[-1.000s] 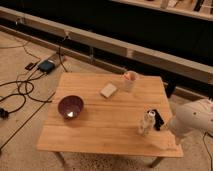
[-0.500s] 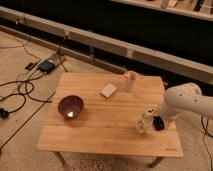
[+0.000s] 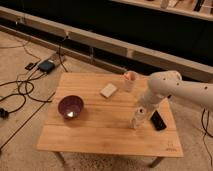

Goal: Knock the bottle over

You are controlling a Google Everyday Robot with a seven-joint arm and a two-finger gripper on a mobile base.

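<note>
The bottle (image 3: pixel 135 120) is a small whitish shape standing near the right front part of the wooden table (image 3: pixel 100 135). It still looks roughly upright. My white arm reaches in from the right, and its gripper (image 3: pixel 149 116) is above the table, right against the bottle's right side. A black phone lies on the tabletop just right of the bottle.
A pale cup with a pinkish inside (image 3: pixel 130 80) stands at the table's back right. A pale flat block (image 3: pixel 108 90) lies at the back middle. A purple bowl (image 3: pixel 70 106) sits at the left. Cables and a small box (image 3: pixel 46 66) lie on the floor to the left.
My arm has swung left over the table and risen slightly, against the bottle's right side. The bottle seems nudged slightly left. The bowl, block and cup have not moved.
</note>
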